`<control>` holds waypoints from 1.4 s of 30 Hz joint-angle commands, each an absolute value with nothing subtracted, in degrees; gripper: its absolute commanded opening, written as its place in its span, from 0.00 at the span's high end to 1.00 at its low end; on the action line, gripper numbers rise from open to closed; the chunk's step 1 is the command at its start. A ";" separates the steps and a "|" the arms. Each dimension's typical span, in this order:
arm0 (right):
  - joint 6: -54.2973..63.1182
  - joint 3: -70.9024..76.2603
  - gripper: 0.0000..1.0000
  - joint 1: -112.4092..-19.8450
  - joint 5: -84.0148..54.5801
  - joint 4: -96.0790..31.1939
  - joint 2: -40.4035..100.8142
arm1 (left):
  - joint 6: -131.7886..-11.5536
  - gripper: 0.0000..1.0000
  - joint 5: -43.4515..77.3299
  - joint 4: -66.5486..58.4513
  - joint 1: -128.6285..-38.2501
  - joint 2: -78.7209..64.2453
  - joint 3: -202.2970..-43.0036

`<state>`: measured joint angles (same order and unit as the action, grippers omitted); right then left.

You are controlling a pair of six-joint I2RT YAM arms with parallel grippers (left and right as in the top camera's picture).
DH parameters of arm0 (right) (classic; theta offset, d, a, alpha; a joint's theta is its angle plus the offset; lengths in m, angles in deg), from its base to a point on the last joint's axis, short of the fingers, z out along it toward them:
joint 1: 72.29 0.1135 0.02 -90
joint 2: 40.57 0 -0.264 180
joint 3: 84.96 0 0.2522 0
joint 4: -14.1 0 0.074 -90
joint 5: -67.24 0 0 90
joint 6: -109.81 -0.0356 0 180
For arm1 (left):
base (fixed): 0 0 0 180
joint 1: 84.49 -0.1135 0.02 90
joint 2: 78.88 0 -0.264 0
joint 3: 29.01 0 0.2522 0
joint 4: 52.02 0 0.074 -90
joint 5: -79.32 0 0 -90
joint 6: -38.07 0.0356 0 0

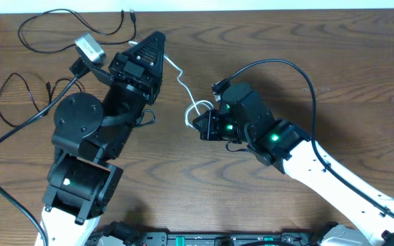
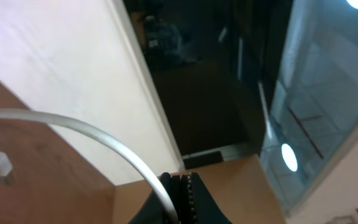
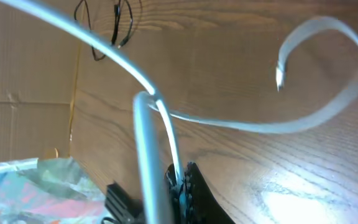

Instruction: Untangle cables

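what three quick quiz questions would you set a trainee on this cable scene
1. True or false: the thin white cable is pinched by both the left gripper and the right gripper.
2. Where are the two thin black cables? A) in the right gripper B) loose on the brown wooden table, upper left in the overhead view C) draped over the right arm
3. Fill in: the right gripper's jaws are ___ on the white cable.
Key: 1 true; 2 B; 3 shut
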<state>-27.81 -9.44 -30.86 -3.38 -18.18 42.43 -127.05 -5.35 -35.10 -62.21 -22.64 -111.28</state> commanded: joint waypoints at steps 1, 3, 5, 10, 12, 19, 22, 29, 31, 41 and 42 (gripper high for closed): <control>-21.14 -9.18 0.99 -30.73 -4.22 -17.85 39.46 | -125.73 0.93 -9.11 -31.84 -62.21 -22.79 -112.12; -18.04 -9.18 0.99 -30.75 -4.22 -18.20 37.63 | -124.53 0.92 -11.72 -28.52 -62.21 -22.79 -112.12; -14.61 -9.16 0.99 -30.99 -4.19 -19.08 35.20 | -121.93 0.92 -14.27 -24.85 -62.21 -22.79 -112.12; -10.47 -9.16 0.99 -31.45 -3.41 -21.79 30.72 | -115.37 0.56 -21.16 -13.79 -62.21 -22.79 -112.12; -8.55 -9.18 0.99 -31.49 -1.02 -22.01 29.41 | -114.48 0.55 -23.67 -8.34 -62.21 -22.79 -112.12; -4.03 -9.18 0.99 -33.46 6.63 -21.90 27.55 | -110.81 0.51 -25.75 0.97 -62.18 -22.79 -112.12; -0.14 -9.18 0.99 -35.56 14.34 -21.83 27.59 | -106.22 0.50 -23.67 2.48 -62.18 -22.79 -112.12; 9.83 -9.18 0.99 -40.08 22.89 -28.48 27.70 | -82.94 0.46 1.70 -1.15 -62.18 -22.83 -112.12; 11.40 -9.18 0.99 -40.76 24.48 -29.50 27.70 | -72.69 0.42 15.32 -4.32 -62.18 -22.83 -112.12; 15.19 -9.18 0.99 -41.24 33.38 -28.83 28.47 | -57.43 0.37 35.65 -1.28 -62.18 -21.04 -112.12; 15.19 -9.18 0.99 -41.24 33.40 -28.83 28.45 | -57.02 0.37 35.71 -1.04 -62.18 -20.91 -112.12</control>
